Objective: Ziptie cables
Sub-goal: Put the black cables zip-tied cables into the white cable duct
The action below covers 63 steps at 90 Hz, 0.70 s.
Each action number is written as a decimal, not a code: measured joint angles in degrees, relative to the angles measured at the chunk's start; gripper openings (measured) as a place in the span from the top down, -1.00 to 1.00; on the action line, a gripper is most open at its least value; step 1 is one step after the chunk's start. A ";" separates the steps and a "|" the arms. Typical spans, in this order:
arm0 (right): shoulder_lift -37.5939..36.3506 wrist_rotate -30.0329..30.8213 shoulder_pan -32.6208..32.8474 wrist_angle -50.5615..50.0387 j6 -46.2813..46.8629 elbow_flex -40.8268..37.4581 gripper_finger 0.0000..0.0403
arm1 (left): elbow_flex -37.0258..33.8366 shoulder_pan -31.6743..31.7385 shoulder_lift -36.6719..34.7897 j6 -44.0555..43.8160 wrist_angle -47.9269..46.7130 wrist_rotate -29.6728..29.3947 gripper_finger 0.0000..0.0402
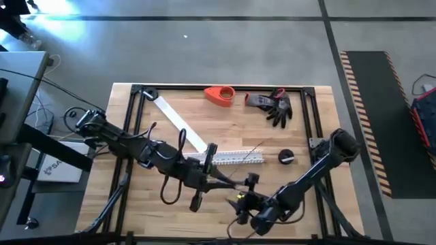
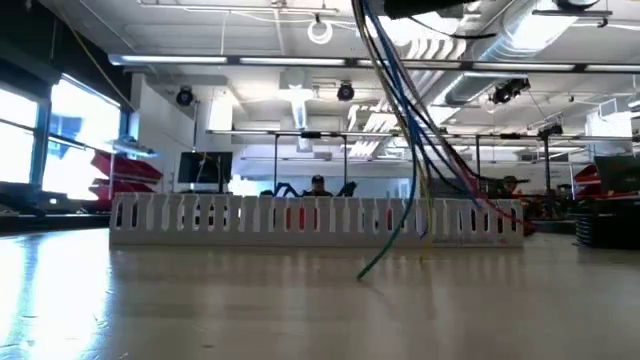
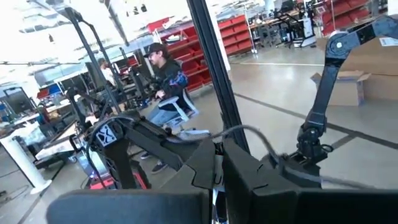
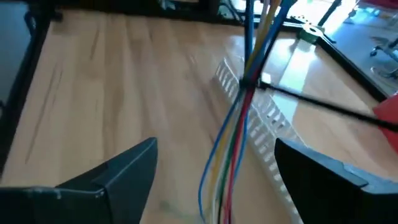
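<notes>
1. The left arm reaches across the desk (image 1: 122, 204) from the left edge, and its left hand (image 1: 216, 178) sits near the middle, just in front of the white slotted channel (image 1: 235, 158). It seems to be carrying the cables (image 2: 415, 150) clear of the wood; whether its fingers pinch them I cannot tell.
2. The cables hang as one coloured bundle, blue, yellow, green and red, dropping from above in the low view with loose tips just reaching the desk in front of the channel. Lifted like this, the bundle is free all round, which I judge suits looping a tie about it.
3. A thin black tie (image 4: 323, 102) already crosses the bundle where the strands gather.
4. The right hand (image 4: 214, 180) comes in from the lower right, its fingers spread wide either side of the bundle, touching nothing.
5. A flat white strip (image 1: 178, 126), red tape holder (image 1: 220, 95) and grey gloves (image 1: 272, 104) lie farther back, well apart.
</notes>
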 joint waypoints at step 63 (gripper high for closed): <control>0.13 1.62 -3.98 -15.29 10.46 -0.04 0.99 | -0.61 -4.28 -1.40 1.79 -5.93 -20.85 1.00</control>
